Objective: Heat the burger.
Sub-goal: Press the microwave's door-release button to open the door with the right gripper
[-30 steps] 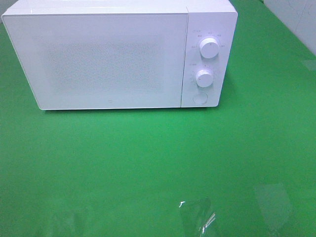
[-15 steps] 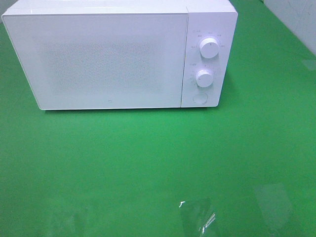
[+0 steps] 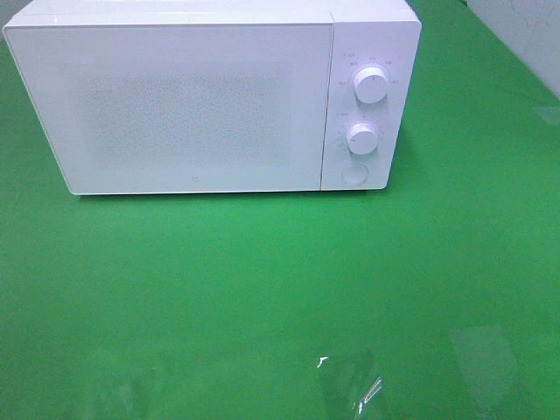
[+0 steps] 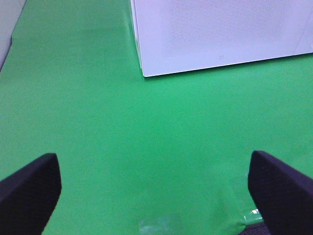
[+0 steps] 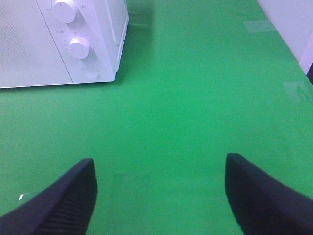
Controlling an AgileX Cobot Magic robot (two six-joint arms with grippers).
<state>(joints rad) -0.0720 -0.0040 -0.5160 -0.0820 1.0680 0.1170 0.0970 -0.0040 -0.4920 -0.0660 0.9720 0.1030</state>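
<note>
The burger is out of view in every frame. A white microwave (image 3: 210,96) stands at the back of the green table with its door shut; two round knobs (image 3: 371,86) and a round button sit on its right panel. The left wrist view shows its lower left corner (image 4: 146,68), the right wrist view its knob panel (image 5: 78,46). My left gripper (image 4: 154,196) is open over bare green cloth, well short of the microwave. My right gripper (image 5: 159,196) also stands open with nothing between its fingers. Neither arm shows in the exterior high view.
Green cloth (image 3: 262,280) covers the table in front of the microwave. Clear tape patches (image 3: 350,385) shine near the front edge. A pale wall (image 3: 525,35) borders the table at the far right.
</note>
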